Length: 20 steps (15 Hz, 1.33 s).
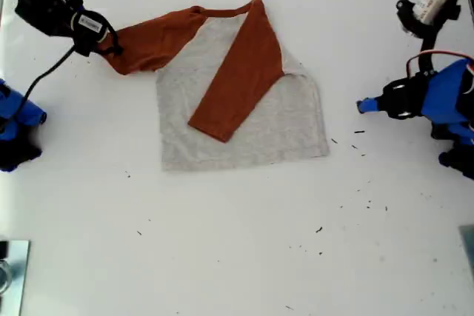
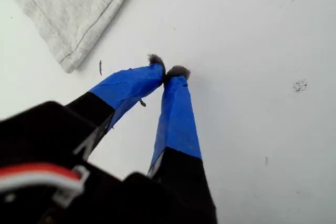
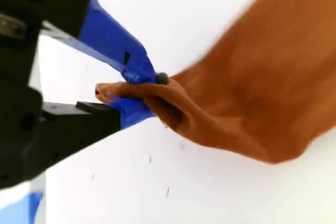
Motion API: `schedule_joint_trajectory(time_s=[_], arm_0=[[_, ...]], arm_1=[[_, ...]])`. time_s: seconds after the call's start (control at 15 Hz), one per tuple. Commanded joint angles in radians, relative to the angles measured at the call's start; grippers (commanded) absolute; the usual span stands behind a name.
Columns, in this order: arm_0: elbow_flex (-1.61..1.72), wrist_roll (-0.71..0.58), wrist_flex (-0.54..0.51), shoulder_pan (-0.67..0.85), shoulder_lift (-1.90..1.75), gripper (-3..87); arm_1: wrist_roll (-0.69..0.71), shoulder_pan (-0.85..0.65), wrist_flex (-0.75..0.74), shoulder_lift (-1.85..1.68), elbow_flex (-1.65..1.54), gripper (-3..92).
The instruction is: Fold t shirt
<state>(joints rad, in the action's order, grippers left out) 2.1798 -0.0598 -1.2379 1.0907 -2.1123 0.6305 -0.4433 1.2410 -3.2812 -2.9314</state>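
Observation:
The t shirt (image 1: 244, 135) lies flat on the white table, grey body up, with one rust-orange sleeve (image 1: 241, 75) folded diagonally across it. The other sleeve (image 1: 152, 38) stretches toward the exterior view's upper left, where my second gripper (image 1: 111, 48) is shut on its cuff. The second wrist view shows the cuff (image 3: 157, 95) pinched between the blue jaws of my second gripper (image 3: 139, 95). My first gripper (image 1: 363, 106) hovers at the exterior view's right, just off the shirt's edge. It is shut and empty (image 2: 169, 70), with a grey hem corner (image 2: 73, 9) nearby.
A blue arm base (image 1: 16, 127) sits at the exterior view's left edge. More arm hardware (image 1: 433, 1) stands at the exterior view's top right. A metal piece (image 1: 11, 271) shows at the exterior view's bottom left. Small dark specks (image 1: 355, 138) dot the table.

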Motion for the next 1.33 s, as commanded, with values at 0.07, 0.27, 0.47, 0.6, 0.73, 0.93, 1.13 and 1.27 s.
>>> schedule_joint_trajectory(time_s=[0.07, 0.27, 0.47, 0.6, 0.73, 0.93, 1.13, 1.27], arm_0=[[-0.568, 0.146, -0.149, -0.341, 0.167, -0.1], [-1.246, 0.129, -0.201, -0.646, 0.669, 5.5], [-1.402, -0.221, -0.015, -0.782, 0.753, 33.6], [-1.319, -0.218, -0.153, -0.716, 0.663, 9.7], [-1.252, -0.238, -0.310, -0.652, 0.595, 9.9], [-0.699, -0.187, -0.293, -0.598, 0.318, 4.5], [-0.150, -0.129, -0.104, -0.607, -0.164, 3.2], [0.176, -0.092, 0.002, -0.611, -0.558, -0.2]], arm_1=[[-0.017, 0.005, 0.009, -0.012, 0.011, 3.5], [-0.026, 0.008, 0.012, -0.012, 0.009, 3.5], [-0.031, 0.008, 0.014, -0.015, 0.005, 3.5], [-0.029, 0.005, 0.014, -0.015, 0.006, 3.5], [-0.029, 0.002, 0.014, -0.020, 0.005, 3.5], [-0.031, -0.002, 0.015, -0.021, 0.003, 3.5], [-0.031, -0.003, 0.011, -0.021, -0.003, 3.5], [-0.031, -0.005, 0.011, -0.021, -0.003, 3.5]])
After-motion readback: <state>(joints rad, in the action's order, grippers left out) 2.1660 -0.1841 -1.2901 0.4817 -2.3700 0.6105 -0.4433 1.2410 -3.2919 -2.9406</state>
